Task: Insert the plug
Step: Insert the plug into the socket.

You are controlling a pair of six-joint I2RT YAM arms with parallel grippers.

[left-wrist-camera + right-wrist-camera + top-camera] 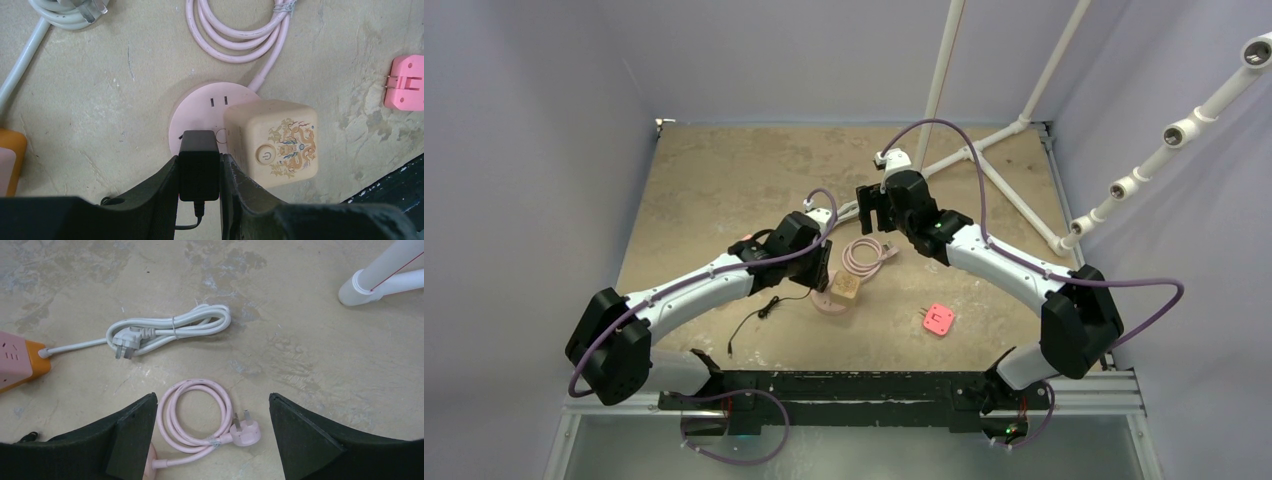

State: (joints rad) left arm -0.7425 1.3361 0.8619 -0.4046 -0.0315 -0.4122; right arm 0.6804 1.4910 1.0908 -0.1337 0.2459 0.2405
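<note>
My left gripper (199, 159) is shut on the black plug (199, 147), whose thin black cord (759, 314) trails back toward the arm. The plug's front end sits over the round pink socket hub (197, 107), just left of a beige cube adapter (277, 142) standing on the hub. The plug's prongs are hidden, so I cannot tell whether they are in the slots. In the top view the left gripper (819, 270) is at the hub (824, 302). My right gripper (212, 405) is open and empty, hovering above the hub's coiled pink cable (200, 385).
A pink flat plug adapter (938, 319) lies right of the hub. A bundled white cable (170, 330) leads to an orange-and-pink power strip (20, 362) behind the hub. White pipe legs (994, 170) cross the far right of the table.
</note>
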